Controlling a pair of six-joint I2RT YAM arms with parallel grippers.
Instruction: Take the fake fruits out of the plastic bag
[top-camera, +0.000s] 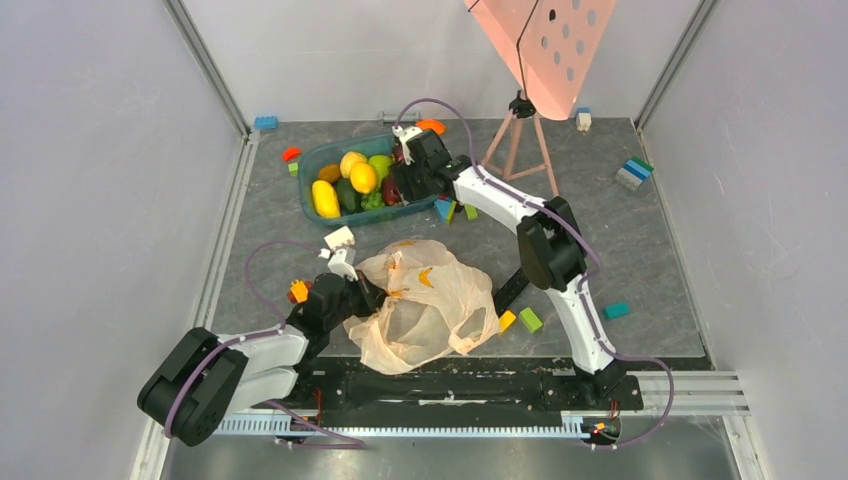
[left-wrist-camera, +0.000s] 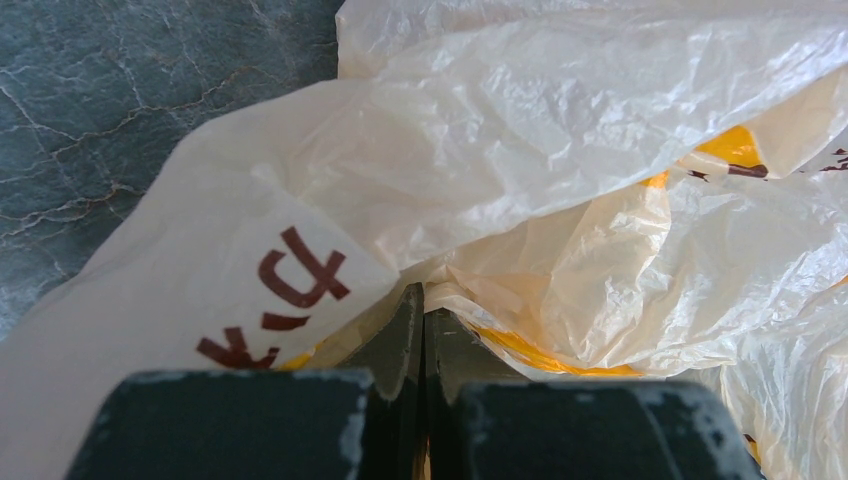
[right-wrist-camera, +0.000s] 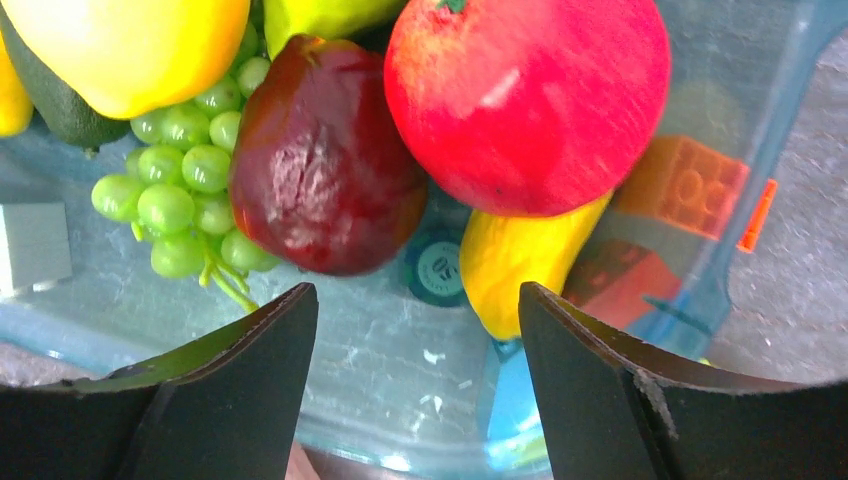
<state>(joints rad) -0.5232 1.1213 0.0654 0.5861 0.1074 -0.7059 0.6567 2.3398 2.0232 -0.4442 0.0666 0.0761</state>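
The plastic bag (top-camera: 425, 305) lies crumpled, cream with orange marks, on the mat in front of the arm bases. My left gripper (top-camera: 365, 295) is at its left edge, shut on a fold of the bag (left-wrist-camera: 560, 130), with film bunched round the fingertips (left-wrist-camera: 424, 300). The fake fruits are in the teal tub (top-camera: 306, 190) behind it: yellow ones (top-camera: 362, 177), a dark maroon one (right-wrist-camera: 320, 160), a bright red round one (right-wrist-camera: 525, 95) and green grapes (right-wrist-camera: 185, 190). My right gripper (top-camera: 405, 182) hangs over the tub's right end, open (right-wrist-camera: 415, 300), nothing between its fingers. I cannot see inside the bag.
Toy blocks are scattered about: green (top-camera: 530, 320) and teal (top-camera: 616, 310) right of the bag, orange (top-camera: 298, 291) by the left arm, white (top-camera: 339, 237), a blue one (top-camera: 265, 122) at the back left. A tripod (top-camera: 520, 145) with an orange panel (top-camera: 545, 40) stands behind.
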